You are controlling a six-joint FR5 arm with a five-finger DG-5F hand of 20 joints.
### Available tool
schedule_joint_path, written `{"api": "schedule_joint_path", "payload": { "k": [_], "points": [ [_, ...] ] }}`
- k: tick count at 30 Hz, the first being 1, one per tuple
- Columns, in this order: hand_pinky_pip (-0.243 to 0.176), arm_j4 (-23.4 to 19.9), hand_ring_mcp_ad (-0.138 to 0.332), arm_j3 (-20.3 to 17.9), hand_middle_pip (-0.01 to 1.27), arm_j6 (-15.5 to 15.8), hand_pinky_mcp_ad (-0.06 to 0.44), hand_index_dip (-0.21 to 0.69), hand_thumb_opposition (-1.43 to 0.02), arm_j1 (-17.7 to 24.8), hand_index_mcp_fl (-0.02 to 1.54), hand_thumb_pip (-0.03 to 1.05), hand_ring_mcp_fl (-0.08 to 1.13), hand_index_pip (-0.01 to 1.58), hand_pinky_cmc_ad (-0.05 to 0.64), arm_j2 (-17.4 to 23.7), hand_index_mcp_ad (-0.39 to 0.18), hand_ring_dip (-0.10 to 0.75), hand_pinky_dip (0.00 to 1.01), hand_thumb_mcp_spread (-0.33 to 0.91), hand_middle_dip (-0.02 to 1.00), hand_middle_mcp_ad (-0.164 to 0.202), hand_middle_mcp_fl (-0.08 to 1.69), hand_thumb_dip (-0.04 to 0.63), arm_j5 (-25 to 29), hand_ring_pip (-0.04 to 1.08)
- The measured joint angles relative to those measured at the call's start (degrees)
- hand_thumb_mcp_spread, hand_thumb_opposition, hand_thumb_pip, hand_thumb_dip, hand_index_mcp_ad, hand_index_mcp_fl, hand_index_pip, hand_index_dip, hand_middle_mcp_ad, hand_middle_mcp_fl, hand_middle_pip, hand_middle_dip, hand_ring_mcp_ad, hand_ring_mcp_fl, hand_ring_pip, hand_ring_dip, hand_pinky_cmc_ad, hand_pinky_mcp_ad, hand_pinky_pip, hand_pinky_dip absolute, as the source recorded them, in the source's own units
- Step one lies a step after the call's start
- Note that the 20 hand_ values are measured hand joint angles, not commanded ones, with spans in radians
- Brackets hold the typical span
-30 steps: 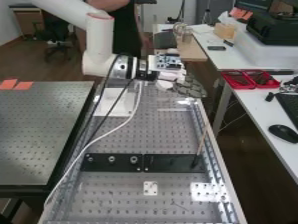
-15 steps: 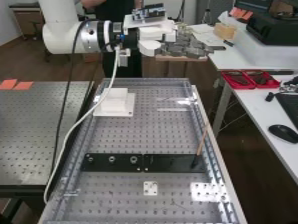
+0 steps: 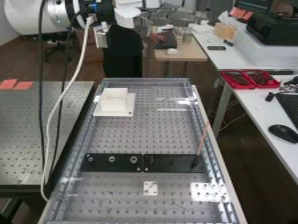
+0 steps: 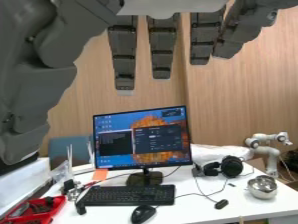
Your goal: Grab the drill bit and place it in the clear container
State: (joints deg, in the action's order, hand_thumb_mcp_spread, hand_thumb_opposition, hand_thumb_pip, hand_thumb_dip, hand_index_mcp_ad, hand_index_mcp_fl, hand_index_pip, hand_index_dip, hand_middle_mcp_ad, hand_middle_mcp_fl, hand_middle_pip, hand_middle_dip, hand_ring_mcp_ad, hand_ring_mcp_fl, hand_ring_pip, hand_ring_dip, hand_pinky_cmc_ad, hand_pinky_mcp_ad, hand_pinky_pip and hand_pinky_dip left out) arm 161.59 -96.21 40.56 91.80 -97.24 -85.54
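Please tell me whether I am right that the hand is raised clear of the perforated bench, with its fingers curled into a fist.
Not quite: the wrist view shows the hand with its fingers extended, not curled. It is indeed raised clear of the perforated bench.

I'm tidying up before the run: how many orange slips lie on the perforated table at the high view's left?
2, side by side at the table's far end: a left slip and a right slip. None seems hidden.
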Motion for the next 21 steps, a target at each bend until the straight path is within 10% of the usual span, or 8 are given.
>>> {"api": "schedule_joint_path", "payload": {
  "k": [21],
  "points": [
    [-0.113,-0.3,0.215,1.2,0.12,-0.1,0.171,0.422,-0.67,-1.0,0.31,0.27,0.03,0.04,0.232,-0.4,-0.073,0.054,0.18,0.29,0.21,0.075,0.1,0.07,-1.2,0.1]
  ]
}}
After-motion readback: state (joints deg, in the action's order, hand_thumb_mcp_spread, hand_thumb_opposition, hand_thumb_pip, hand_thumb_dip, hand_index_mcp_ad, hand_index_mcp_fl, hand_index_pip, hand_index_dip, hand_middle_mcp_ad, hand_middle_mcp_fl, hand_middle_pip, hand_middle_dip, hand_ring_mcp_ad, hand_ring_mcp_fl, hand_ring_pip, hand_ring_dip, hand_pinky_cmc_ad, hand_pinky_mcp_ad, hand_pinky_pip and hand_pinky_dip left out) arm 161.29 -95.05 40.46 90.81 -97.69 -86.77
